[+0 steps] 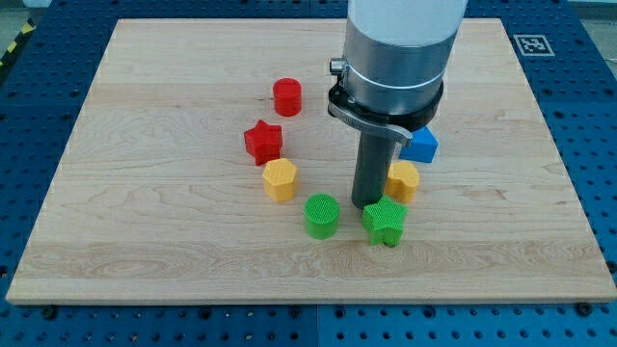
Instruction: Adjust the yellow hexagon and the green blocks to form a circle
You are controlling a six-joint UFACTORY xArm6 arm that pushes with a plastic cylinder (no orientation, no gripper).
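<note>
Wooden board (145,145), my tip (367,204) touching green star (386,222)

I had only one camera view. It looked from the front of the tabletop (145,241), from above and tilted downward, so the far edge of the board appeared shorter than the near edge. The camera stood at a middle distance: almost the whole wooden board was inside the frame, with a strip of the blue perforated base (588,145) around it. The arm (400,48) entered from the view's top and was cut by the frame. No second view existed, so nothing was shared.
</note>
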